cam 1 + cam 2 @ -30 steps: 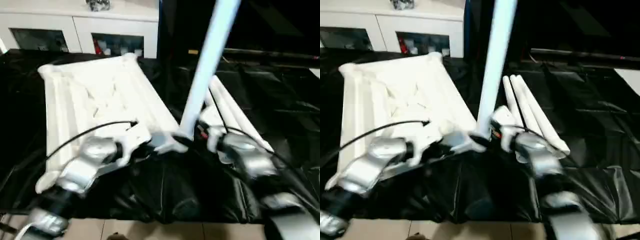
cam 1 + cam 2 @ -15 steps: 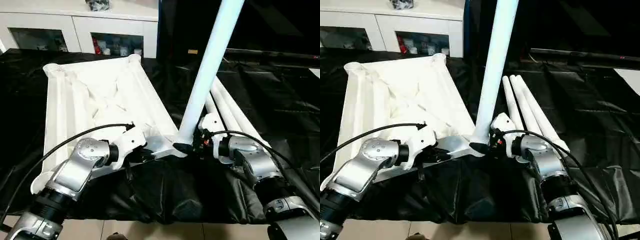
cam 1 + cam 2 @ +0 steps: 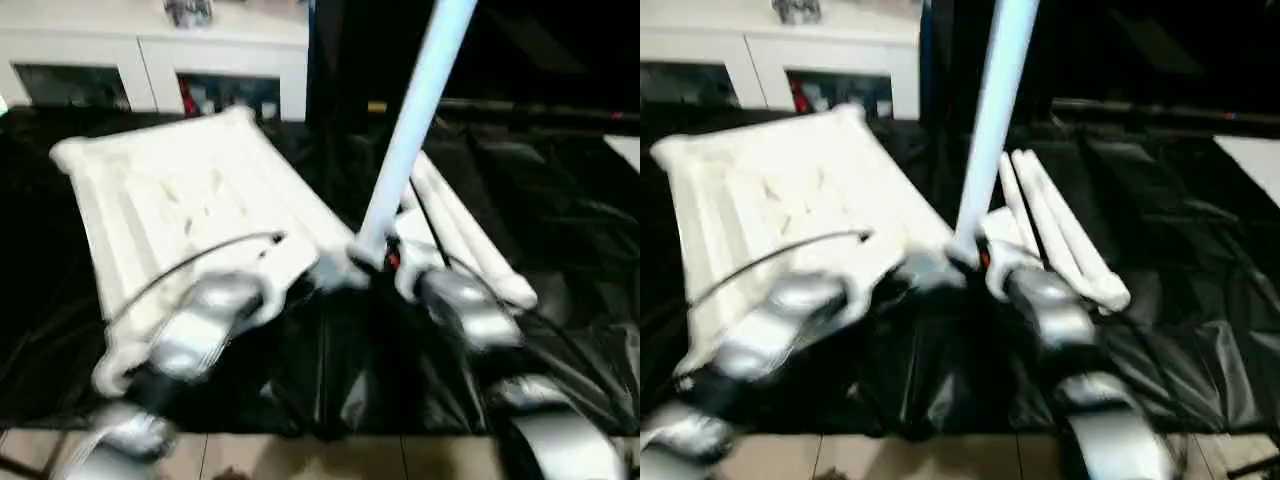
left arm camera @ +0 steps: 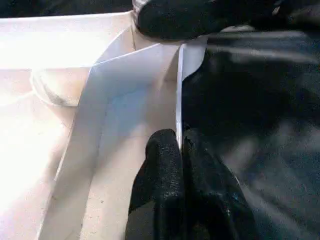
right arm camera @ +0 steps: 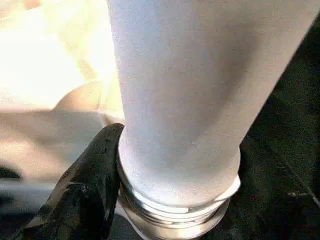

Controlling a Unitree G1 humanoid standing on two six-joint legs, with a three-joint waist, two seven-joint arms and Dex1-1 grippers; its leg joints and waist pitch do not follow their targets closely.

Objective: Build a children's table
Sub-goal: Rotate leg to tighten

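Here, a white plastic tabletop [image 3: 190,200] lies upside down on a worktop covered in black sheeting [image 3: 560,210], its ribbed underside facing up. It sits toward the robot's left, with round sockets at its corners.

The left gripper [image 4: 181,145] has its jaws pressed together on the thin upright edge wall of the tabletop, at the near corner. One black finger sits inside the wall and the other outside it, as the left wrist view shows.

A long white tube leg [image 3: 415,120] stands nearly upright at that same near corner, leaning slightly toward the robot's right at its top. Its lower end carries a threaded collar [image 5: 175,205], seen close in the right wrist view. The right gripper [image 3: 385,262] is at the base of this leg. One black fingertip [image 5: 90,185] rests against the leg just above the collar. The pictures do not make clear whether the right jaws clamp the leg or merely stand around it.

Three more white legs [image 3: 1055,225] lie side by side on the black sheeting, just to the right of the upright leg.

Behind the worktop stands a white cabinet [image 3: 150,70] with glass doors.
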